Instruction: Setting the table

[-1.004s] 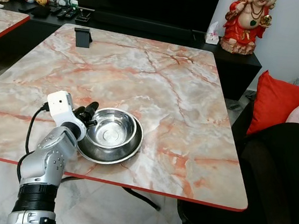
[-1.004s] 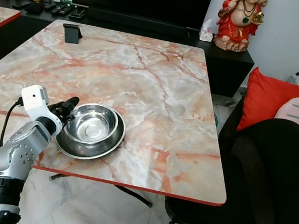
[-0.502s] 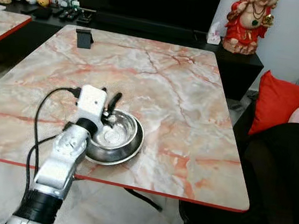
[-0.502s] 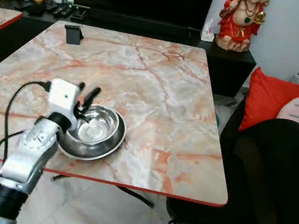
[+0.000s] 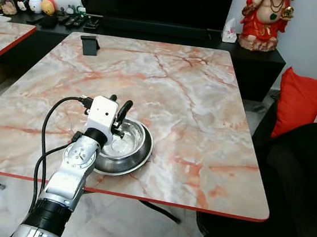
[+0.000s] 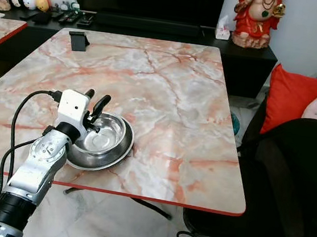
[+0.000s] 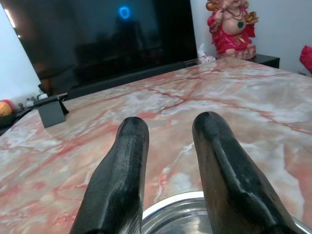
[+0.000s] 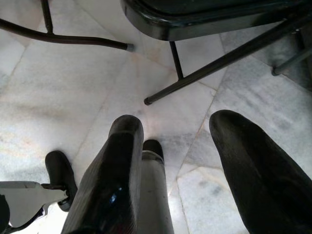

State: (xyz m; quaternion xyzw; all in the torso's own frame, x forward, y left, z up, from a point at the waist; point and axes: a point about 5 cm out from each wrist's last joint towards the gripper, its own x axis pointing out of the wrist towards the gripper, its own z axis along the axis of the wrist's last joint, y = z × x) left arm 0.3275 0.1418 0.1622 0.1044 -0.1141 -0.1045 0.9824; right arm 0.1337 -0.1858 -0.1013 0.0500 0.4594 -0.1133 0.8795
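The left gripper (image 5: 118,103) is hovering over the steel bowl (image 5: 122,147), fingers (image 7: 127,170) slightly parted and holding nothing; the bowl is sitting at six o'clock on the table (image 5: 179,86). The right gripper (image 8: 175,161) is hanging open above the floor (image 8: 58,83).

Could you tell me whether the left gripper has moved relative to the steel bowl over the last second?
Yes. The left gripper has swung from beside the steel bowl's near-left rim to above that rim, its open fingers now pointing up and toward the table's far side.

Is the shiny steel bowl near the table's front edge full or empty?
Empty: the shiny steel bowl shows only its bare reflective bottom. It sits upright in a steel plate, with the left gripper open above its rim.
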